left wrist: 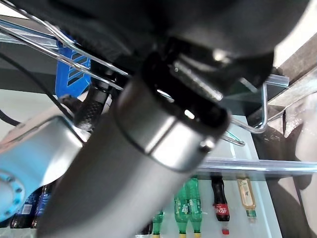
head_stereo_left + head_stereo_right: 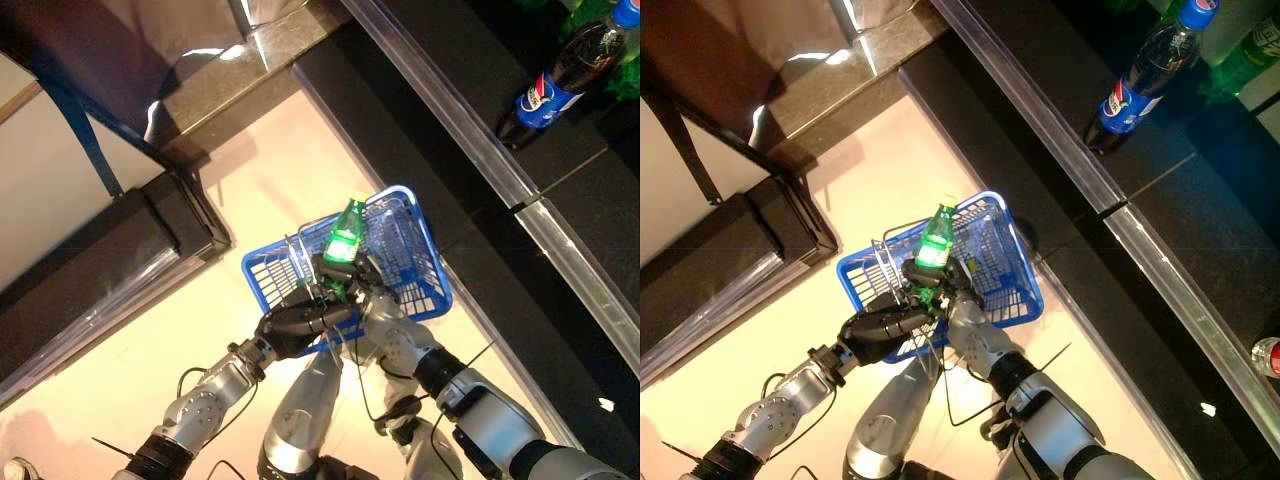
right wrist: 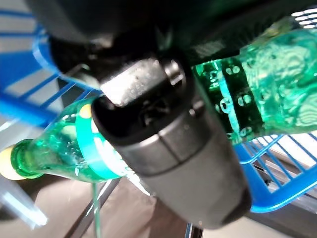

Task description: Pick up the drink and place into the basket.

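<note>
Near the middle of the frame the right hand [image 2: 345,272] is wrapped round a green bottle [image 2: 346,232], its fingers curled about the lower body while the yellow-capped neck points toward the top of the frame. The bottle sits over the open blue basket [image 2: 425,262], not yet resting inside it. The left hand [image 2: 298,322], just below and left of the bottle, has its dark fingers closed on the basket's wire handle [image 2: 297,256]. The basket hangs above a pale floor [image 2: 250,190]. Running diagonally across the upper right is a dark shelf [image 2: 470,90] with a clear front edge, and a cola bottle [image 2: 560,80] stands on it at the upper right corner.
</note>
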You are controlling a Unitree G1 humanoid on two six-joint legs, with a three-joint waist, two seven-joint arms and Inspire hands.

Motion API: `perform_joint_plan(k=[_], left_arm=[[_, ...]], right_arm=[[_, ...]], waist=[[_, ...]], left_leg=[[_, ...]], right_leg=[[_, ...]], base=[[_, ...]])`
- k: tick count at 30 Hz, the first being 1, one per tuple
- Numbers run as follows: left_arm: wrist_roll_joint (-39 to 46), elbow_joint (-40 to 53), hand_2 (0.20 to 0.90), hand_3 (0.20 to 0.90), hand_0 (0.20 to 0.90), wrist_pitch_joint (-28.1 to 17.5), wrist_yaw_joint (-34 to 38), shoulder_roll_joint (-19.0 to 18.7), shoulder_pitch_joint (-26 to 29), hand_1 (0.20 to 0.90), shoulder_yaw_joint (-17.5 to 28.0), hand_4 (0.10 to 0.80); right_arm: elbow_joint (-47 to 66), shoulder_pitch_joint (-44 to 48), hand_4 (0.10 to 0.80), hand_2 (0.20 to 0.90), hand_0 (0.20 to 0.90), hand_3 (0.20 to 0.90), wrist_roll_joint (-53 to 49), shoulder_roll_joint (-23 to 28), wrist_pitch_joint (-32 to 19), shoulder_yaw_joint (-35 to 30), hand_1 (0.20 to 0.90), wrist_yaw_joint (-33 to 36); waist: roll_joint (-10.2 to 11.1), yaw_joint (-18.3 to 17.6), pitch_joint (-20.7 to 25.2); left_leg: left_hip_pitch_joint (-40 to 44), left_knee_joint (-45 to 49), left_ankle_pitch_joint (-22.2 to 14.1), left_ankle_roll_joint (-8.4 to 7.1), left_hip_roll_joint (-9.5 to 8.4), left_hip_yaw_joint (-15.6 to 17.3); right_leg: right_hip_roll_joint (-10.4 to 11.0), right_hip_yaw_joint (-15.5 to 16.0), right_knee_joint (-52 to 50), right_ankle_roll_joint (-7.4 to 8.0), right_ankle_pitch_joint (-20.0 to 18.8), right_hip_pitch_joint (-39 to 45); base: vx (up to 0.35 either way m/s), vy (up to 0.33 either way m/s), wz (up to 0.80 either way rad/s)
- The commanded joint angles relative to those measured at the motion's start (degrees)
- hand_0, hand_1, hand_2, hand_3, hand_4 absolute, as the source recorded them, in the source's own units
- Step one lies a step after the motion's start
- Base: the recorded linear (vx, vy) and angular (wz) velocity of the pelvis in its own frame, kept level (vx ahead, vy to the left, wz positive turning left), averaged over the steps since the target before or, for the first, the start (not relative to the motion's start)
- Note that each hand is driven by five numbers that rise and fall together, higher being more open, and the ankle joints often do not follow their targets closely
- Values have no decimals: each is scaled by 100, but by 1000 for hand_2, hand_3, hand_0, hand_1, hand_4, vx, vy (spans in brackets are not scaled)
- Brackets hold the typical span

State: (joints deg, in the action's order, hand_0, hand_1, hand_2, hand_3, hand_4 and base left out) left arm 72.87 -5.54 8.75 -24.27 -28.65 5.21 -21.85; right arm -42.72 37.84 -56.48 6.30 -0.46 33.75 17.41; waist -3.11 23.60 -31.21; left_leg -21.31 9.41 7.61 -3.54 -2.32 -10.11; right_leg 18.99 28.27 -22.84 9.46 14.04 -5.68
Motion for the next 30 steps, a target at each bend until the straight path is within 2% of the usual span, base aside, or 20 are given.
perform_joint_plan(k=[1,2,3,8,18,23,25,26,30], left_arm=[[447,2733,300,200,300,-303,-1596,393,742,300,29,100],[455,2735,300,200,300,-274,-1611,394,737,300,10,100],[435,2746,300,200,300,-256,-1633,399,790,300,-25,100],[461,2794,300,200,300,-283,-1517,413,891,300,-162,100],[351,2810,300,200,300,-611,-1287,482,936,300,-364,100],[404,2777,300,200,300,-573,-1252,440,991,300,-362,100],[426,2768,300,200,300,-544,-1262,413,1014,300,-370,100],[445,2776,300,200,300,-457,-1277,387,1031,300,-359,100],[433,2779,300,200,300,-281,-1394,317,1150,300,-354,100]], right_arm=[[9,853,100,300,300,200,-703,-764,-265,-149,300,-716],[-110,838,100,300,300,200,-901,-813,-238,-196,300,-822],[-240,882,100,300,300,200,-1292,-874,-189,-292,300,-959],[-477,938,100,300,300,200,-2089,-1078,-157,-457,300,-1123],[-318,804,100,300,300,200,-2138,-1401,-124,-131,300,-802],[-624,992,100,300,300,200,-2122,-1338,150,-275,300,-835],[-853,1090,100,300,300,200,-2079,-1243,271,-361,300,-894],[-1124,1202,100,300,300,200,-2000,-1144,421,-486,300,-993],[-1783,1564,100,300,300,200,-1878,-844,700,-841,300,-1238]], waist=[[-469,173,142],[-431,175,142],[-464,192,142],[-471,195,142],[-483,128,142],[-524,163,142],[-533,192,142],[-504,212,142],[-497,276,142]], left_leg=[[-4,242,-201,117,41,-27],[70,251,-347,94,35,-21],[-24,233,-197,124,42,-28],[-54,220,-197,139,55,-14],[-97,193,-163,163,82,49],[-102,227,-160,173,56,25],[-105,231,-155,176,44,8],[-15,252,-302,155,22,-2],[-24,291,-320,161,-1,-40]], right_leg=[[180,84,-63,-363,-1106,-303],[195,19,-134,-298,-961,-272],[174,91,-90,-362,-1110,-346],[183,77,-118,-348,-1137,-421],[182,-29,-196,-323,-1171,-608],[222,-6,-292,-323,-1161,-630],[236,12,-312,-324,-1155,-629],[272,-37,-414,-255,-1005,-581],[310,4,-512,-259,-972,-601]], base=[[79,-66,4],[11,-17,8],[13,-6,10],[-10,10,3],[0,0,0],[31,10,-2],[75,-29,5],[114,-59,5],[53,-35,13]])
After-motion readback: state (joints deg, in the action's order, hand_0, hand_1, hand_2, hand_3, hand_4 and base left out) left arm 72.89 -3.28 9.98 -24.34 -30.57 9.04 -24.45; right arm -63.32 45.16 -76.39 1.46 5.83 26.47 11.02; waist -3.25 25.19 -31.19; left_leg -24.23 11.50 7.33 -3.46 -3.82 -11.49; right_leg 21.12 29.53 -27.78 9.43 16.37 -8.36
